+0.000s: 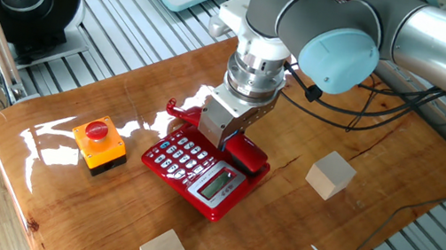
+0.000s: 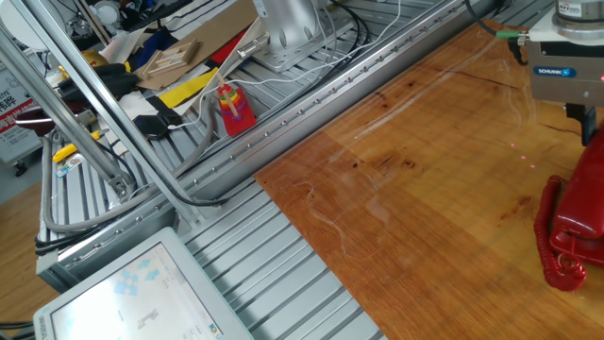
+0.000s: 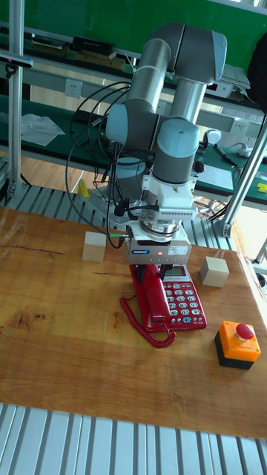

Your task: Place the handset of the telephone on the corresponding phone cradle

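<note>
Red handset lies along phone cradle, gripper right over it. You can't confirm grip state. Risk: lifting while clamped drags handset off.

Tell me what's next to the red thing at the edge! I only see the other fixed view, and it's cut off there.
Observer: That red thing is the handset. It lies along one side of the telephone, right beside a keypad with pale buttons.
Operator: Is the robot holding it?
Observer: The gripper sits over the middle of the handset, but I cannot tell whether its fingers are clamping it.
Operator: Is anything else on the table?
Observer: Yes, an orange box with a round red button, plus two wooden blocks, one on the handset's side and one off the phone's keypad side.
</note>
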